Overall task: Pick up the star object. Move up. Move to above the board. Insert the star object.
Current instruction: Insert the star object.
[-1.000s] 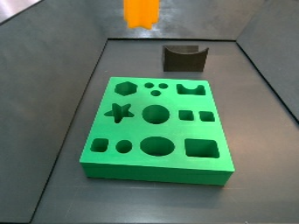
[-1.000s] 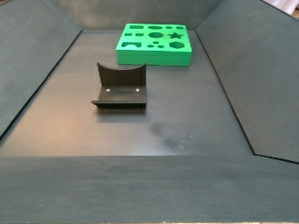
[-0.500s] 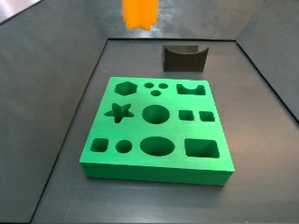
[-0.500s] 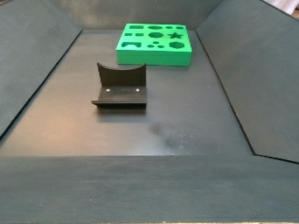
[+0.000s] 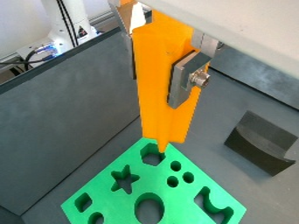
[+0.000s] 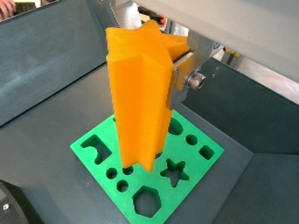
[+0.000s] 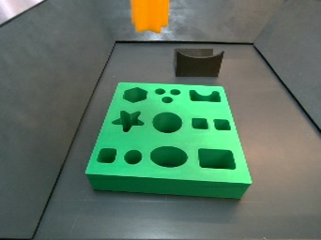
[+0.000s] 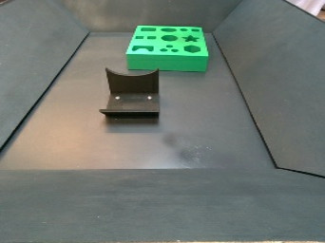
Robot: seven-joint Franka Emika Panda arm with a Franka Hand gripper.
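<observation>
The star object (image 5: 162, 87) is a tall orange prism hanging upright, and my gripper (image 5: 158, 74) is shut on its upper part; a silver finger (image 5: 181, 80) presses one side. Its star-shaped end face (image 6: 140, 52) shows in a wrist view, with a finger (image 6: 184, 74) beside it. Far below it lies the green board (image 5: 96, 197) (image 6: 84, 144), whose star hole (image 5: 122, 179) is open. In a side view only the prism's lower end (image 7: 150, 14) shows at the top edge, beyond the board (image 7: 170, 184). The gripper is out of both side views.
The dark fixture (image 7: 197, 62) (image 8: 131, 93) (image 5: 263, 140) stands on the grey floor apart from the board (image 8: 165, 64). Sloping grey walls (image 7: 56, 112) enclose the floor on all sides. The board's other holes include a hexagon (image 7: 135, 94) and circles.
</observation>
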